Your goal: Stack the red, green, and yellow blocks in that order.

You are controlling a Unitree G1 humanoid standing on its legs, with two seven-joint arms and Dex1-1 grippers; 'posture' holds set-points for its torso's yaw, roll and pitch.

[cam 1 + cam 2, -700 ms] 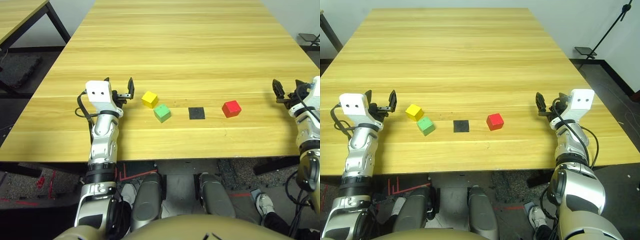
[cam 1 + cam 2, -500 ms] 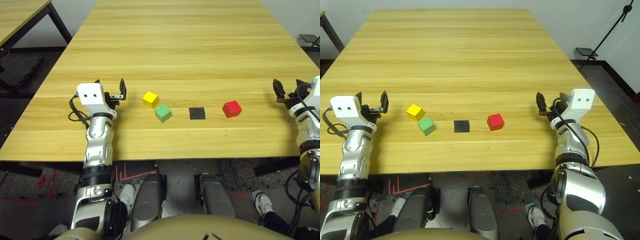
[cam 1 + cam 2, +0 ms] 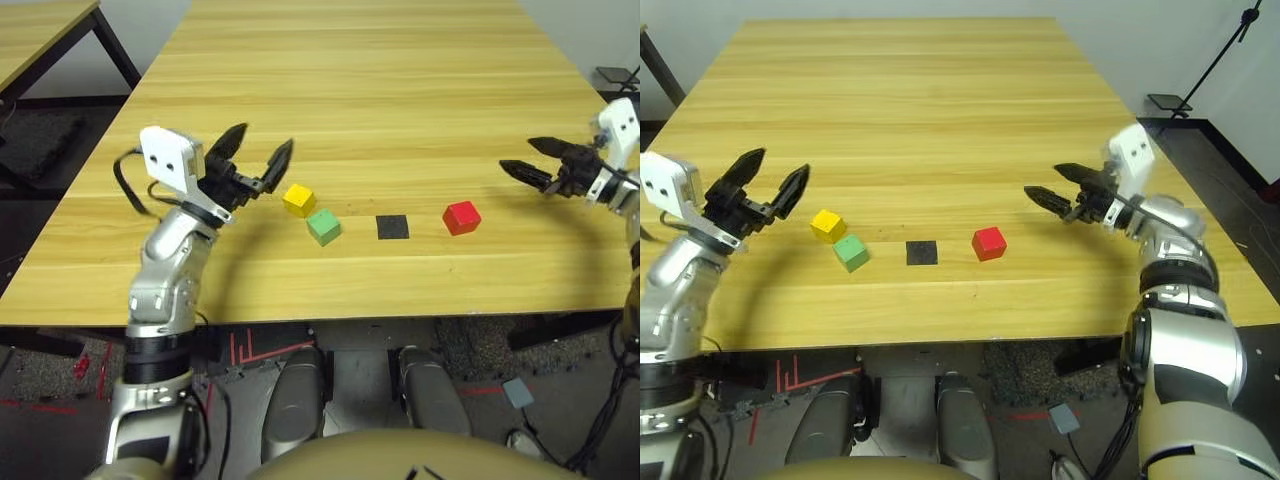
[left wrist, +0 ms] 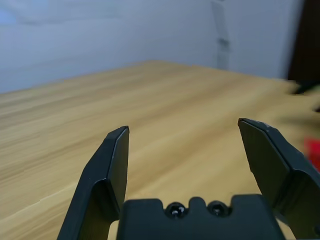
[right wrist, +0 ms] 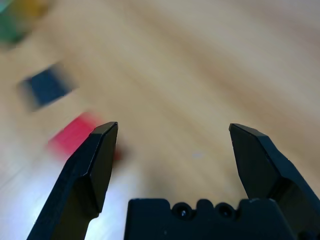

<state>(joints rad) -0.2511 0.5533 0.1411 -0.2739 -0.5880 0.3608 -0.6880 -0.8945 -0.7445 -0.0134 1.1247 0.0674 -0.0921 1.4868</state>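
- Wooden table (image 3: pixel 400 90) carries three separate blocks and a flat black patch (image 3: pixel 393 227).
- Yellow block (image 3: pixel 299 199) sits just beside the green block (image 3: pixel 323 227), on the left.
- Red block (image 3: pixel 461 217) lies right of the patch.
- Left gripper (image 3: pixel 258 159) hovers near yellow, fingers spread, holding nothing.
- Right gripper (image 3: pixel 1052 186) hangs near red, fingers spread, holding nothing.

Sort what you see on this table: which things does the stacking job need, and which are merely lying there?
Needed for the job:
red block
green block
yellow block
left gripper, open
right gripper, open

Merely lying there:
flat black square patch, between the green and red blocks
second wooden table, far left
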